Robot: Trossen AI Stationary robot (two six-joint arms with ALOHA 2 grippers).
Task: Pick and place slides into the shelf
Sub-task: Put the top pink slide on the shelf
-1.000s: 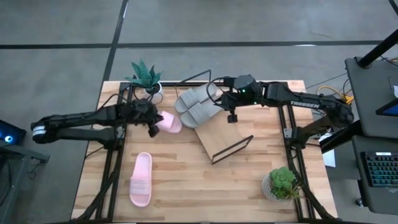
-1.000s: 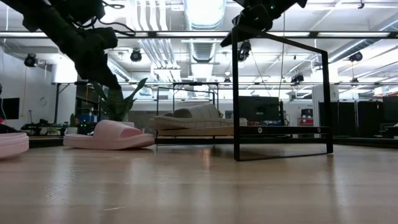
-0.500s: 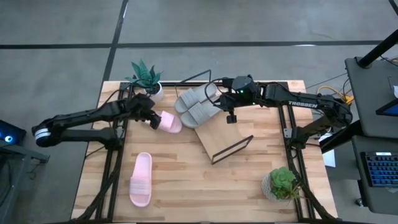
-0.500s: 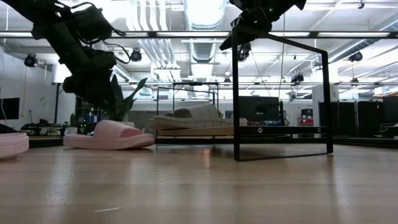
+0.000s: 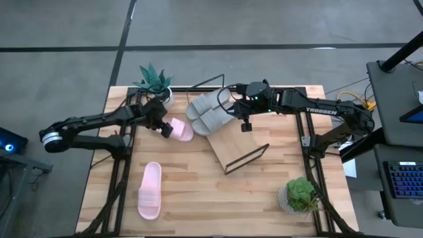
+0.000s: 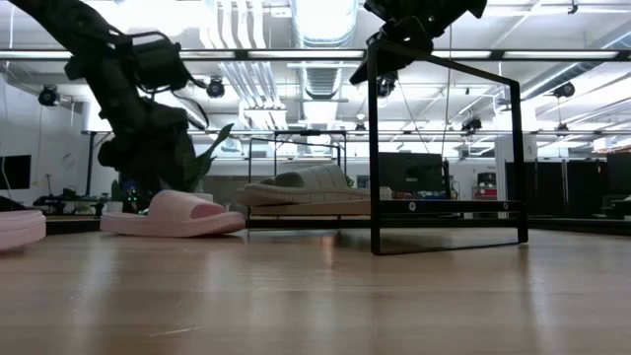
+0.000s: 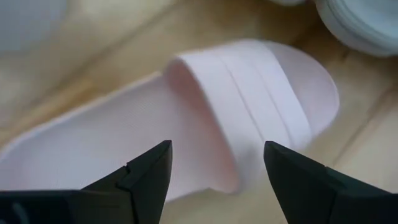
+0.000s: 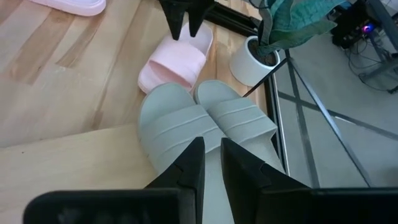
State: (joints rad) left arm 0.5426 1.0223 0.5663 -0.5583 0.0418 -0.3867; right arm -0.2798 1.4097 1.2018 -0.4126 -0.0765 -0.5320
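A pale pink slide (image 5: 182,130) lies sole-down on the table just left of the shelf (image 5: 234,144); it also shows in the low view (image 6: 173,214). My left gripper (image 7: 216,155) is open and low over the slide, one finger on each side of its strap (image 7: 249,106), touching nothing. Two grey slides (image 5: 210,111) lie side by side on the shelf's far end. My right gripper (image 8: 211,158) hovers shut above them. A second pink slide (image 5: 150,190) lies near the table's front left.
A potted plant (image 5: 155,82) stands at the far left corner, close behind the left gripper. Another plant (image 5: 301,195) stands at the near right. The shelf's black wire frame (image 6: 449,148) rises at its near end. Bare tabletop (image 5: 198,198) lies in front of the shelf.
My left gripper has gone down and a little toward the table's far edge, coming low over the pink slide beside the shelf. The slide has stayed where it was.
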